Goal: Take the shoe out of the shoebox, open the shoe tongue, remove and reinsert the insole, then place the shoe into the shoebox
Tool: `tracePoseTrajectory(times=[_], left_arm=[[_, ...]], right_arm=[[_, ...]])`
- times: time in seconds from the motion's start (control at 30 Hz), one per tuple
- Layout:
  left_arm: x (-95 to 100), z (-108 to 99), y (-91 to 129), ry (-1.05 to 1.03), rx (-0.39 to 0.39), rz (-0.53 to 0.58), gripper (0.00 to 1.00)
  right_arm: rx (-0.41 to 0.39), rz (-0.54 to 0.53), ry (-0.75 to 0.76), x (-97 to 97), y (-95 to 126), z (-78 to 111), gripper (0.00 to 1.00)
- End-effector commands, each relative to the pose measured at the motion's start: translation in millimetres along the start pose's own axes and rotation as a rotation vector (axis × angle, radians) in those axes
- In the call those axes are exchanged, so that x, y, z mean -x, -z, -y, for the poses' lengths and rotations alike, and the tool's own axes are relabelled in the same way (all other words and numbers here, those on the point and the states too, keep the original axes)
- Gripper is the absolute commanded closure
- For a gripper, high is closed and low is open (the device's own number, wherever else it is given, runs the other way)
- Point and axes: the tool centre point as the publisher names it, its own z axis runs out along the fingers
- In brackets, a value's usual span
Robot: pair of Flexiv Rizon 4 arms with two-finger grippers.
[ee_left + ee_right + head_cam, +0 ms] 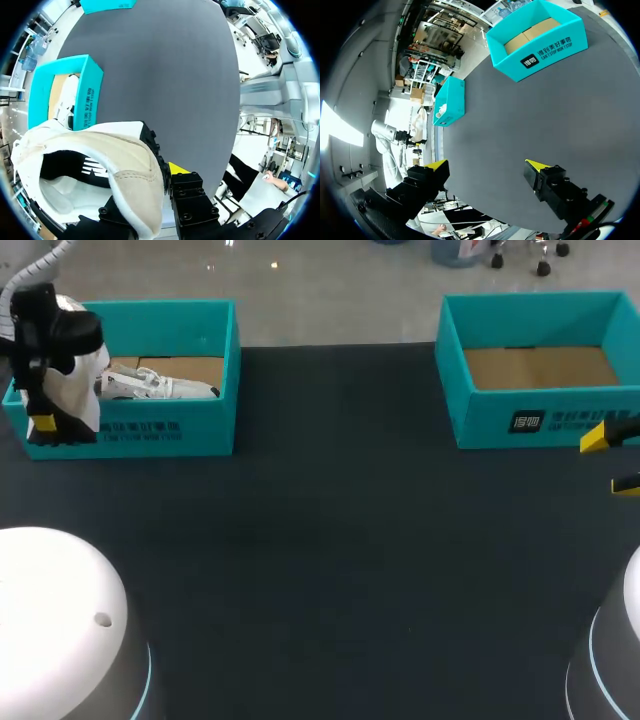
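Note:
My left gripper (45, 423) hangs over the left end of the left teal shoebox (170, 435), shut on a white shoe (78, 390). In the left wrist view its fingers (186, 197) pinch the side wall of this white shoe (100, 160), whose opening faces the camera; one yellow tip shows and the other is hidden behind the shoe. A second white shoe (160, 387) lies inside that shoebox (87, 95). My right gripper (610, 462) stands open and empty at the table's right edge, in front of the right teal shoebox (540, 420). The right gripper (486, 165) has only dark table between its tips.
The right shoebox (535, 55) holds only its brown cardboard floor. The left shoebox (451, 102) shows far ahead of the right gripper. The dark table (330, 560) stretches between the boxes, and the two white arm bases (60, 630) stand at the near corners.

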Motion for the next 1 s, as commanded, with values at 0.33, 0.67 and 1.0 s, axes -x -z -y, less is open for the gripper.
tracePoseTrajectory(times=[0.33, 0.67, 1.0], left_arm=[[74.7, -23, -1, -0.066, 0.044, -0.022, 1.0], [126.4, -42, 16, -0.055, 0.046, 0.016, 1.0], [174.6, -58, 31, 0.004, 0.013, 0.017, 1.0]], right_arm=[[0.002, 0.003, -0.001, -0.2, 0, 1.7, 0.0], [0.002, 0.003, -0.001, -0.2, 0, 1.7, 0.0], [0.002, 0.003, -0.001, -0.2, 0, 1.7, 0.0]])
